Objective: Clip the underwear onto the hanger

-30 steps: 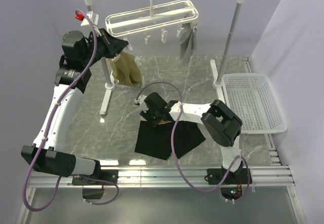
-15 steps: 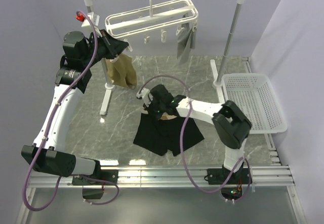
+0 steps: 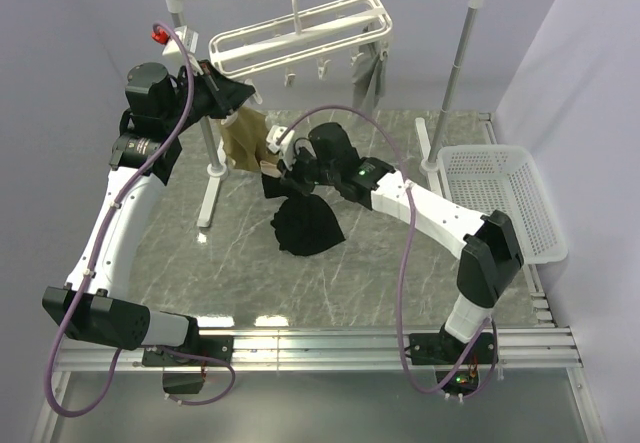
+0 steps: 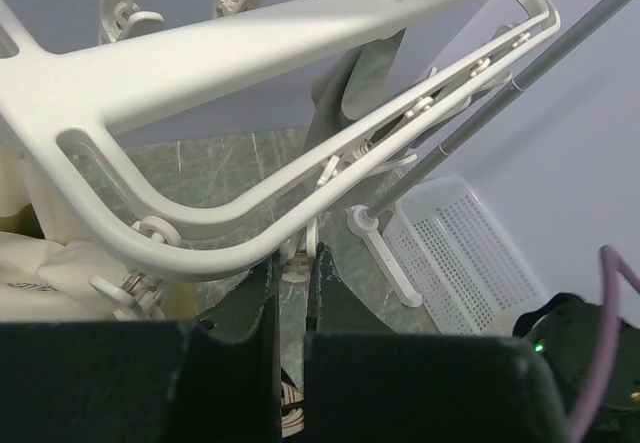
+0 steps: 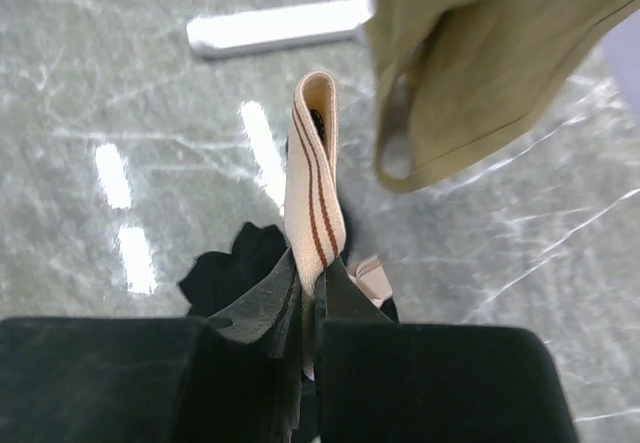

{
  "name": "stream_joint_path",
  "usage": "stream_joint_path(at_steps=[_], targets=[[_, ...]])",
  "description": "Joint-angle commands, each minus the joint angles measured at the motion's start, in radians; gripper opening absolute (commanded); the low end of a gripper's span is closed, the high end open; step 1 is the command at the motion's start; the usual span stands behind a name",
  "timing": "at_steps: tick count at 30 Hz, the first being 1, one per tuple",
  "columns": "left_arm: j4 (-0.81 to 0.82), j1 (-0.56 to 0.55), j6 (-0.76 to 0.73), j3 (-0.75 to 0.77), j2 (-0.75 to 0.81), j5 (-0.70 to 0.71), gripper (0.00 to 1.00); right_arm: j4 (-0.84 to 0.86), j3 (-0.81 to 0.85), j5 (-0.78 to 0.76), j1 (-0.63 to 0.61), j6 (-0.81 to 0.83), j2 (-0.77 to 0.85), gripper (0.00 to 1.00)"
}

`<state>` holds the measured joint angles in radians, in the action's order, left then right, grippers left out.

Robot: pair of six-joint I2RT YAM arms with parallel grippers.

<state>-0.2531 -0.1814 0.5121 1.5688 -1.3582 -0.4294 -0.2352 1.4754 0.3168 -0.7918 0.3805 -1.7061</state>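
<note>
Over the table (image 3: pixel 380 273), top view: right gripper (image 3: pixel 272 175) closed tight on the waistband end of the underwear (image 3: pixel 305 225), which hangs mid-table, below and in front of the hanger (image 3: pixel 300 38). The left gripper (image 3: pixel 245 91) is up at the hanger's left end. Underwear is bunched, with its long axis running from the pinch down toward the near side, waistband uppermost; cannot tell whether the lower end touches the table. Left wrist view: fingers (image 4: pixel 245 343) nearly together, a small clip (image 4: pixel 298 258) in the narrow gap, apparently pinched. Right wrist view: waistband (image 5: pixel 315 178) stands up as a narrow folded loop out of the closed fingers (image 5: pixel 260 313), tan garment (image 5: pixel 480 63) just beside. Risks: the thin pinch on a fold could slip under the fabric's weight; the loop may snag the tan garment; the hanger hangs from its hook and may swing, taking the clip off line.
</note>
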Motion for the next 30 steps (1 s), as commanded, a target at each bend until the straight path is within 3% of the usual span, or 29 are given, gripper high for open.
stream_joint_path(at_steps=[1, 15, 30], targets=[[0.002, -0.004, -0.014, -0.003, 0.025, -0.023, 0.0, -0.018, 0.124, -0.002, 0.017, 0.008, 0.0, 0.0], [-0.009, -0.004, -0.021, 0.004, 0.021, -0.029, 0.0, -0.105, 0.373, -0.131, 0.026, -0.011, -0.089, 0.0], [-0.028, -0.003, -0.037, 0.005, 0.01, -0.028, 0.0, -0.116, 0.465, -0.205, 0.035, -0.009, -0.112, 0.0]])
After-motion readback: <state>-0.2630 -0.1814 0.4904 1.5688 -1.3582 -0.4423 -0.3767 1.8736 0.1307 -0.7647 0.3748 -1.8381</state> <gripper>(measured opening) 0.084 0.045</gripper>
